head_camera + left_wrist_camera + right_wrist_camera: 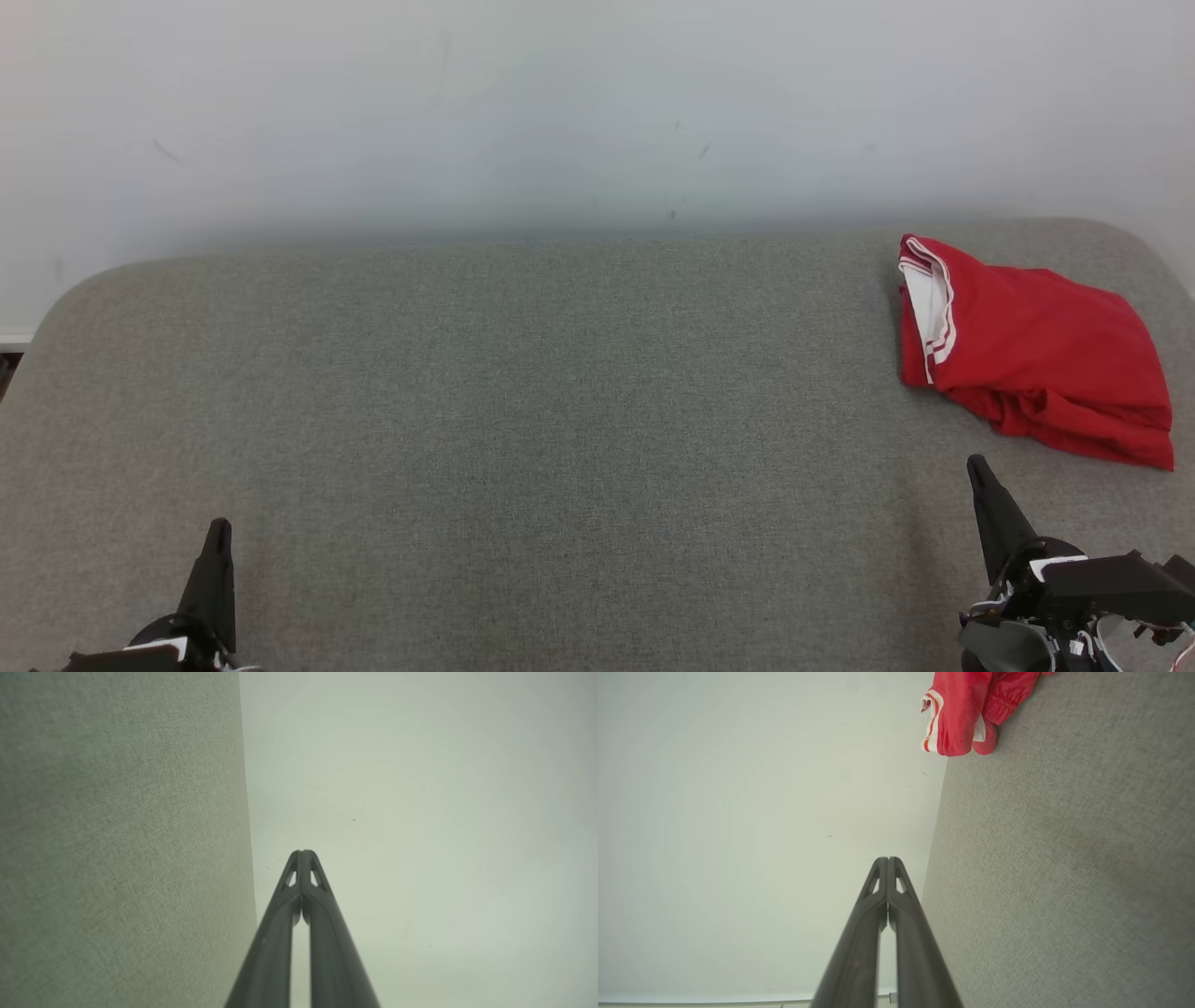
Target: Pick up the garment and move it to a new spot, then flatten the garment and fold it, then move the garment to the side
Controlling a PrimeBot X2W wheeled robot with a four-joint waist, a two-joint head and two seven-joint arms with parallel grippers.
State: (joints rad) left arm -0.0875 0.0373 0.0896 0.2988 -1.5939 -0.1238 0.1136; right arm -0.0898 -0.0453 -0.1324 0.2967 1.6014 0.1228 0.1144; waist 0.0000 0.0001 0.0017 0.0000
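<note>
Red garment (1036, 350) lay bunched at two o'clock; left gripper (220, 525) and right gripper (977, 464), fingers pressed together, likely needed spreading before pinching.

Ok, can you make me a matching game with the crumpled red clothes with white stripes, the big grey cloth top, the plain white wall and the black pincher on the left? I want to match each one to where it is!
Things:
1. red garment with white striped trim
2. grey woven fabric surface
3. left gripper
4. pale plain wall

Places or states:
A. lower left, shut
B. behind the surface
C. far right, rumpled
D. under the garment

Pairs: 1-C, 2-D, 3-A, 4-B
</note>
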